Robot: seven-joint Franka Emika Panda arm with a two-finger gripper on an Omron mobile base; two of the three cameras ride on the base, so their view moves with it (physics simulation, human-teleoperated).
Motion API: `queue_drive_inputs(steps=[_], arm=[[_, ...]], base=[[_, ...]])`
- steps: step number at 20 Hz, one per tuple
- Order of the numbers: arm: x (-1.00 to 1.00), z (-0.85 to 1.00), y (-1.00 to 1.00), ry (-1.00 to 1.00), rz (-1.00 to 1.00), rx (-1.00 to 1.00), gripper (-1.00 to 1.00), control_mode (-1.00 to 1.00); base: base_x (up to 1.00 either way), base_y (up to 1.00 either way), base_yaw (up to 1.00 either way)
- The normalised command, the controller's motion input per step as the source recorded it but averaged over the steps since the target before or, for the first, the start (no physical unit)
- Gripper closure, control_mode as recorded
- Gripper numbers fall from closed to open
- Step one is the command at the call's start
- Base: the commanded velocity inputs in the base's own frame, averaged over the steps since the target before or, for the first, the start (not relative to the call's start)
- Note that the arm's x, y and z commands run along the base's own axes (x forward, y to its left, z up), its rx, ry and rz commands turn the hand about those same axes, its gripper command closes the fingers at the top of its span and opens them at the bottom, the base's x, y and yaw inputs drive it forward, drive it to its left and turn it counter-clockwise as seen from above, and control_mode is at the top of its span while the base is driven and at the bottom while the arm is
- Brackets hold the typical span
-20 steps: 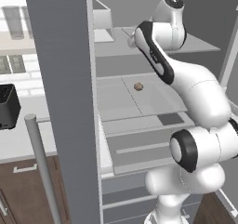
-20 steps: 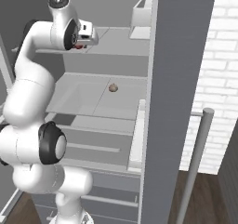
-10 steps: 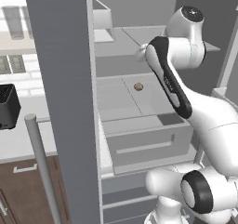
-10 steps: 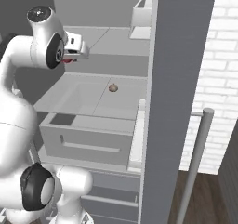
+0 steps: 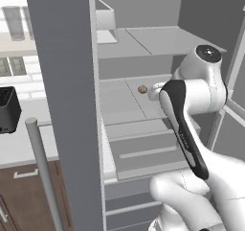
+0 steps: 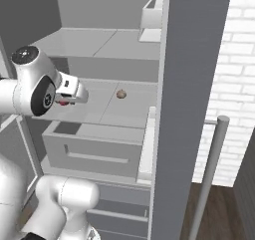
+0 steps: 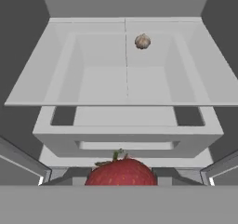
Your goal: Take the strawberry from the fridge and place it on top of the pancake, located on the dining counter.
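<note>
The strawberry sits low at the near edge of the hand view, red and dimpled, with its green leafy stem end pointing up and toward the fridge; its lower half is hidden behind the grey gripper body, so its long axis is hard to judge. In the right base view only a speck of red shows under the gripper, in front of the open fridge and to the left of the shelves. The fingers show in the hand view, one on each side of the fruit, so it appears to be held between them.

The fridge interior is smooth, matte pale grey: a flat shelf split by 1 seam, and below it a drawer pulled out toward the near side, boxy with a recessed grip. On the shelf, far and slightly right, lies a small brownish-tan lump, rounded and rough. A long cylindrical grey handle stands on the open door at right
</note>
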Motion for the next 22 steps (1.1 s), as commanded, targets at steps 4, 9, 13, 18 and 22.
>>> queue_drive_inputs(steps=[4, 9, 13, 18, 22], arm=[[-0.58, -0.74, -0.11, 0.03, 0.0, 0.0, 1.0, -1.0], [-0.16, -0.38, -0.03, 0.05, 0.0, 0.0, 1.0, -1.0], [0.0, 0.0, 0.0, 0.0, 0.0, 0.0, 1.0, -1.0], [0.0, 0.0, 0.0, 0.0, 0.0, 0.0, 1.0, -1.0], [-0.03, 0.0, 0.0, 0.01, 0.0, 0.0, 1.0, 1.0]], base=[[0.0, 0.0, 0.0], [0.0, 0.0, 0.0], [0.0, 0.0, 0.0], [0.0, 0.0, 0.0], [-0.33, 0.0, 0.0]])
